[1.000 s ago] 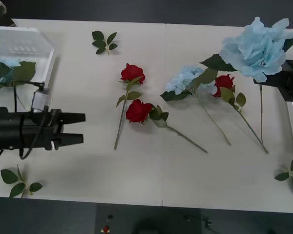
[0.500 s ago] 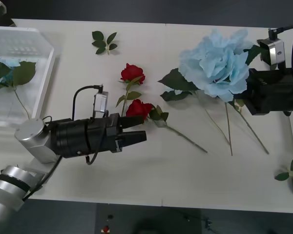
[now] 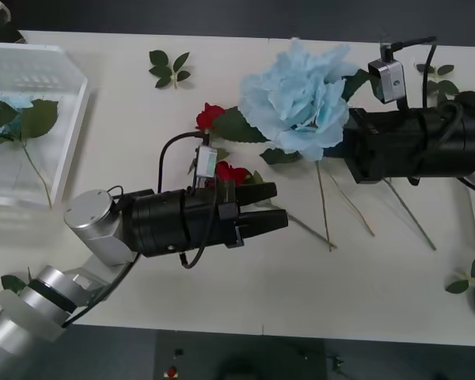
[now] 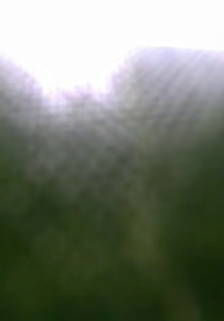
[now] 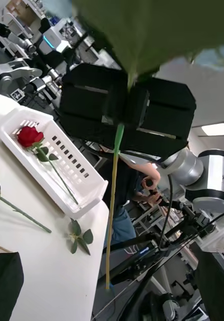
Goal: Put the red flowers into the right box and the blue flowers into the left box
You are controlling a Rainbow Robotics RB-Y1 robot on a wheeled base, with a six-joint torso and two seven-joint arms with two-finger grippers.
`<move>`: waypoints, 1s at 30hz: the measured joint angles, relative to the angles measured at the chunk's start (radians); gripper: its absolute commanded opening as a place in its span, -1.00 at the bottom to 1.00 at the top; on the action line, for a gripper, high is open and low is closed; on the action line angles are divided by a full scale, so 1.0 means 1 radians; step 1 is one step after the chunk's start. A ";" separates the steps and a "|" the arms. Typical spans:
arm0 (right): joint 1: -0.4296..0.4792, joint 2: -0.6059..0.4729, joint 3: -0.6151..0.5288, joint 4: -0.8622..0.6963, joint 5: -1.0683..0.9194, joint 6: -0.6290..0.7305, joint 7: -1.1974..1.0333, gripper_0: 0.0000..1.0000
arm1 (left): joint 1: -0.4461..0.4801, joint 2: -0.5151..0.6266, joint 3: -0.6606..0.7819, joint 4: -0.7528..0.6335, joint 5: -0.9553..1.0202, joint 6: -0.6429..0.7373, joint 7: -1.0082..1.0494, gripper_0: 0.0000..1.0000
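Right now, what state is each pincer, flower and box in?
Left pincer: open, empty, over the white table.
Right pincer: shut on the big pale-blue fabric flower by its stem, flower lifted.
Shallow white plastic left box: holds one blue flower.
Shallow white right box: holds one deep-red rose.
Two deep-red roses on the table: lying loose.

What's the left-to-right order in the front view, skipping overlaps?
White plastic left box → small green leaf sprig → black left gripper → big pale-blue flower held up by black right gripper → leaf sprig at the table's right edge.
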 measured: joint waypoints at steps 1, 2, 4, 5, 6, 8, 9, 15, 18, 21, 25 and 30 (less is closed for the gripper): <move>-0.004 0.010 0.000 0.000 0.000 -0.008 0.000 -1.00 | -0.005 0.000 -0.004 0.000 0.000 -0.002 0.000 1.00; -0.008 0.019 0.000 0.000 0.000 -0.015 0.000 -1.00 | -0.011 0.000 -0.008 0.000 0.000 -0.003 0.000 1.00; -0.015 0.036 0.000 0.000 0.000 -0.029 0.000 -1.00 | -0.022 0.000 -0.016 0.000 0.000 -0.004 0.000 1.00; -0.017 0.044 0.000 0.000 0.000 -0.037 0.000 -1.00 | -0.028 0.000 -0.022 0.000 0.000 -0.008 0.000 1.00; -0.020 0.051 0.000 0.000 0.001 -0.045 0.000 -1.00 | -0.034 0.000 -0.029 0.000 0.000 -0.018 0.000 1.00; -0.025 0.065 0.000 0.000 0.011 -0.056 0.000 -1.00 | -0.046 0.000 -0.045 0.000 0.000 -0.034 0.000 1.00; -0.027 0.071 0.000 0.000 0.024 -0.059 0.000 -1.00 | -0.051 0.000 -0.052 0.000 0.000 -0.039 0.000 1.00; -0.044 0.091 0.000 0.000 0.066 -0.079 0.000 -1.00 | -0.057 -0.007 -0.086 0.000 0.000 -0.086 0.000 0.64; -0.044 0.093 0.000 0.000 0.066 -0.088 0.000 -1.00 | -0.057 -0.023 -0.103 0.000 0.000 -0.123 0.000 0.11; -0.044 0.093 0.000 0.000 0.066 -0.088 0.000 -1.00 | -0.057 -0.041 -0.117 0.000 0.000 -0.157 0.000 -0.60; -0.044 0.093 0.000 0.000 0.066 -0.088 0.000 -1.00 | -0.059 -0.056 -0.129 0.000 -0.001 -0.189 0.000 -1.00; -0.044 0.094 0.000 0.000 0.082 -0.088 0.000 -1.00 | -0.059 -0.058 -0.129 0.000 -0.015 -0.209 0.000 -1.00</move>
